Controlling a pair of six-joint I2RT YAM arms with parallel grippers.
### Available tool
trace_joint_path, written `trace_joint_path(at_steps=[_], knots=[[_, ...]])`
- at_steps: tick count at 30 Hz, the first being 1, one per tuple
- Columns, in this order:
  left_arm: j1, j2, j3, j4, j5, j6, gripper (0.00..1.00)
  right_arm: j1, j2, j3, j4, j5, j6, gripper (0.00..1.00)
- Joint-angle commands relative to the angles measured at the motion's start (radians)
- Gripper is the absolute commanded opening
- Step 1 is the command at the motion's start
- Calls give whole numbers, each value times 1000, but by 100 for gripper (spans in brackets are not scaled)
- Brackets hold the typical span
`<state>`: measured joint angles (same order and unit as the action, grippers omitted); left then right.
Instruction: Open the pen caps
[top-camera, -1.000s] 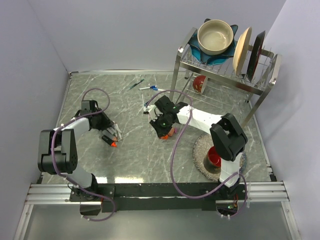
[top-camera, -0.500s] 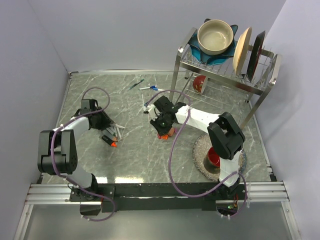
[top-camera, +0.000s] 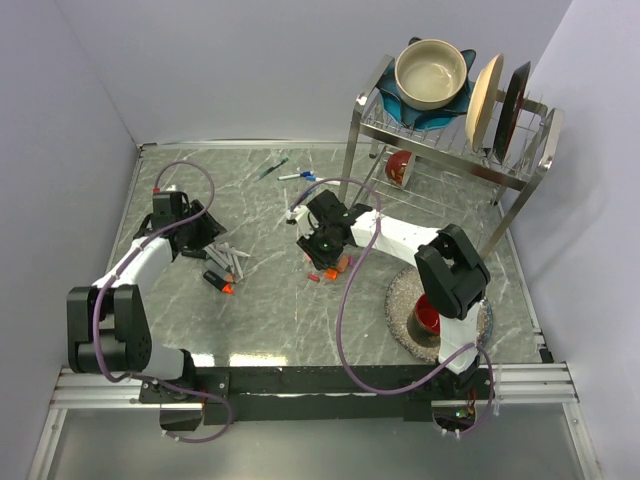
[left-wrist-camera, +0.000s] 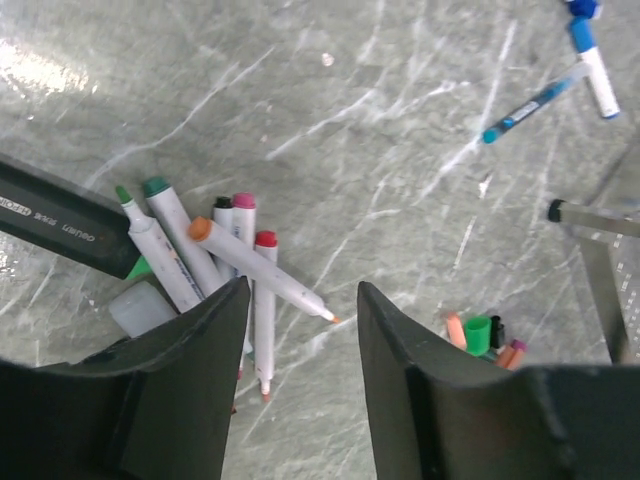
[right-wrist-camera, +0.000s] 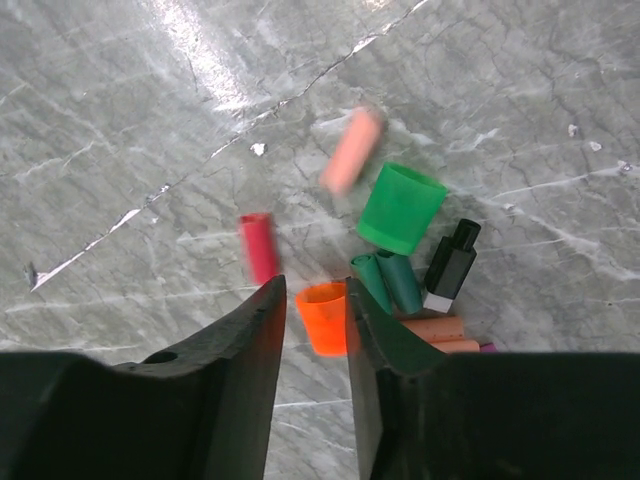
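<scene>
Pen caps (right-wrist-camera: 401, 208) are heaped mid-table (top-camera: 270, 320), markers (left-wrist-camera: 185, 245) are piled to their left, a few pens (top-camera: 297, 176) are laid behind, and a dish rack (top-camera: 440, 150) is stood back right.

Bright, even overhead light, with only soft, faint shadows on the counter (top-camera: 270, 310). White glare streaks on the glossy marble in both wrist views. Pink cap (right-wrist-camera: 352, 150) and red cap (right-wrist-camera: 259, 247) are motion-blurred; the dark fingers (right-wrist-camera: 230, 350) close to the lens look slightly soft.
</scene>
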<state>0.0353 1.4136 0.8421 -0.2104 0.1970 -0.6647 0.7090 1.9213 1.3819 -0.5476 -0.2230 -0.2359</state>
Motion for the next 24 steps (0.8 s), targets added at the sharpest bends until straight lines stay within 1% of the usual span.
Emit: trace_joint_path(at_steps=[1,6,8,9,11,14,15,17,18,19,21,22,24], knots=[[-3,-53,41,19,53,28,53,-5,7,39,21,16,-3,40],[-12,-25,46,63,134,39,55,-5,-40,40,6,-21,-32,40],[-24,-2,63,62,145,48,55,-6,-60,48,-21,-51,-74,40],[-29,8,90,60,147,53,55,-12,-77,51,-34,-97,-91,40],[-72,56,126,49,142,65,55,-19,-94,52,-66,-143,-131,40],[-126,143,222,8,121,88,54,-35,-126,49,-95,-214,-172,40],[-155,186,273,-21,101,94,54,-42,-143,45,-104,-243,-180,40],[-187,221,313,-44,73,117,54,-51,-156,43,-118,-280,-213,40],[-213,251,345,-69,50,123,54,-54,-162,42,-158,-320,-236,40],[-222,261,354,-73,41,129,54,-55,-162,40,-188,-414,-305,40],[-235,274,357,-70,35,125,54,-37,-148,36,-279,-522,-362,38],[-235,272,353,-66,29,123,53,8,-139,37,-317,-585,-444,37],[-235,260,344,-64,15,120,53,82,-123,28,-333,-564,-482,36]])
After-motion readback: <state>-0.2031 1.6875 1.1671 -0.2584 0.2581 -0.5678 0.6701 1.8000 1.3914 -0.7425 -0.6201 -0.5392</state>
